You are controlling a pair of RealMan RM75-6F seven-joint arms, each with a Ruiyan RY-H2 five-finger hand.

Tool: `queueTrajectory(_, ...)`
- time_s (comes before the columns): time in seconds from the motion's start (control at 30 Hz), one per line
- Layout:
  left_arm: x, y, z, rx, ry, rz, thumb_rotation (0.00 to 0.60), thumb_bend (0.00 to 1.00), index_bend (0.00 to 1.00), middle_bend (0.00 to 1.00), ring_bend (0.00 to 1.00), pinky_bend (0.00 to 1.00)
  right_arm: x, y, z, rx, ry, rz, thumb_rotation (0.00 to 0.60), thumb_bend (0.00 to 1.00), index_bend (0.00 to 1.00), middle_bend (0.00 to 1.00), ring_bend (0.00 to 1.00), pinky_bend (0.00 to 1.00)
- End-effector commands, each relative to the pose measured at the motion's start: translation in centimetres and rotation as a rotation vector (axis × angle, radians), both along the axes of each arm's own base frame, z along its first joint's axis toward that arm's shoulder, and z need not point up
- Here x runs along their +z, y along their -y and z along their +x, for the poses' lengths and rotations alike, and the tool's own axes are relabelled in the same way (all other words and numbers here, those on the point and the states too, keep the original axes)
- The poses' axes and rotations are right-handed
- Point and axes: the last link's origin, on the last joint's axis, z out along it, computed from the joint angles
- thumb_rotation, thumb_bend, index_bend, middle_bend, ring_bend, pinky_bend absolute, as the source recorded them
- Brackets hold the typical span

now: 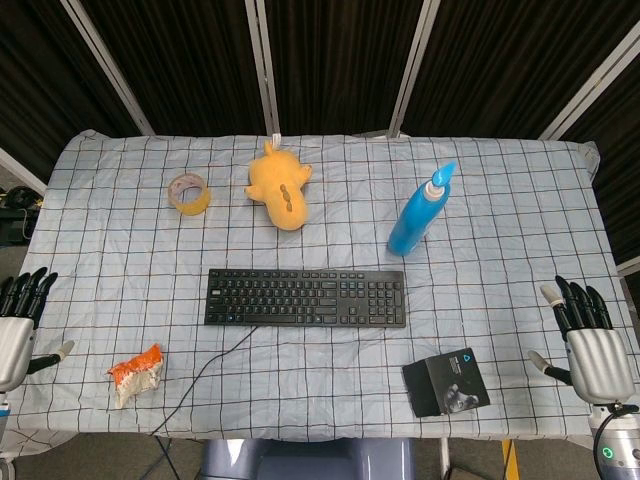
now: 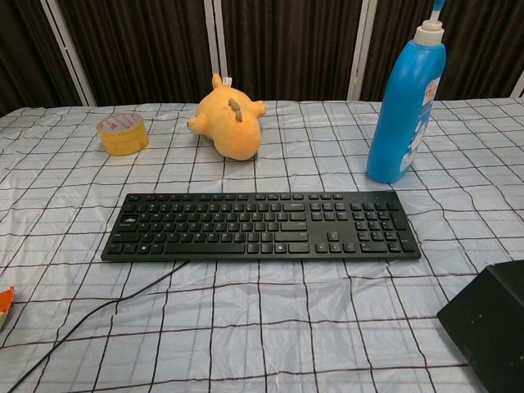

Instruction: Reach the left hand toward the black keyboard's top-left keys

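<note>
I've got the left hand [image 1: 18, 322] parked open and empty off the table's left edge, right hand [image 1: 590, 340] the same on its side, so the black keyboard [image 1: 305, 297] sits mid-table, its top-left keys [image 1: 222, 277] unobstructed for the reach.

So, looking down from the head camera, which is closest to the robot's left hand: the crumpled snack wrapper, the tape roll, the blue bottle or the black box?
From the left hand at the table's left edge:
1. Snack wrapper, near-left corner.
2. Tape roll, far left.
3. Blue bottle, far right of centre.
4. Black box, near right, only slightly farther than the bottle.
</note>
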Motion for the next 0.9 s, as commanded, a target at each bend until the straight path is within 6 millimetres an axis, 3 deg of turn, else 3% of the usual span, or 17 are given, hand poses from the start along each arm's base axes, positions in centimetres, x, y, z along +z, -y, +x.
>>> queueTrajectory(0.03, -0.04, -0.01, 0.03, -0.001, 0.0, 0.0, 0.6, 0.1, 0.0, 0.0, 0.0, 0.0, 0.07, 0.04, -0.07, -0.006, 0.003, -0.003, 0.6, 0.1, 0.07, 0.0, 0.0, 0.04)
queueTrajectory(0.9, -0.48, 0.08, 0.23, 0.002, -0.03, -0.044, 0.6, 0.13, 0.0, 0.0, 0.0, 0.0, 0.22, -0.01, -0.17, -0.028, 0.016, -0.008, 0.6, 0.1, 0.07, 0.0, 0.0, 0.04)
